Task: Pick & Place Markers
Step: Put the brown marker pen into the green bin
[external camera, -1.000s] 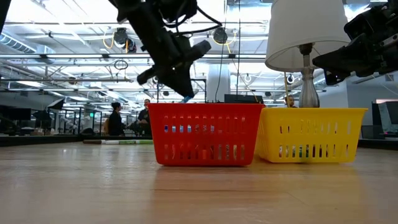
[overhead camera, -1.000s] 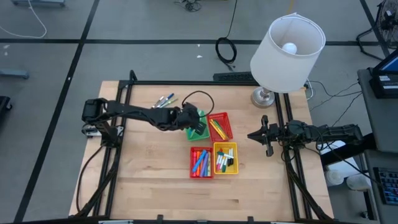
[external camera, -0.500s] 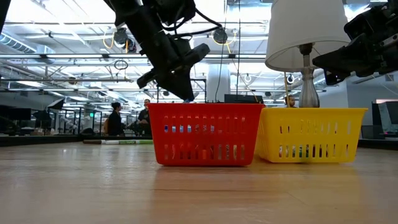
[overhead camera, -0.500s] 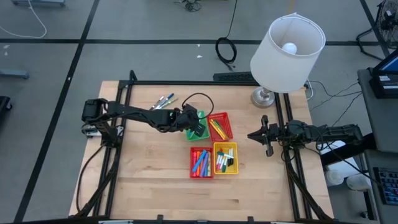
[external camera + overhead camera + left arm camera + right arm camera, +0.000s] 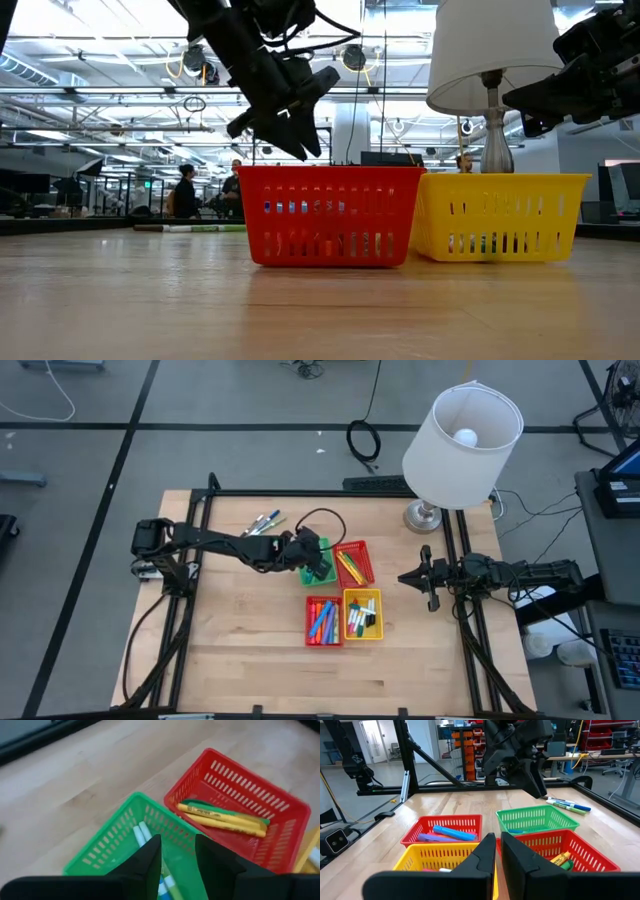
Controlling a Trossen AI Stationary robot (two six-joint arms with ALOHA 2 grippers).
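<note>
While our left gripper (image 5: 177, 865) hangs parted and empty over the green basket (image 5: 120, 837), loose markers (image 5: 266, 521) lie behind it, long axes slanting. Our right gripper (image 5: 421, 579), closed, waits farther off.

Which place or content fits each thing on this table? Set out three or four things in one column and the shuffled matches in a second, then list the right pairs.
Things
1. green basket
2. red basket
3. loose markers
4. right tool

Matches
A. holds yellow markers
B. on the bare wood behind the baskets
C. directly under the left tool
D. parked at the table's right edge

Pairs: 1-C, 2-A, 3-B, 4-D
</note>
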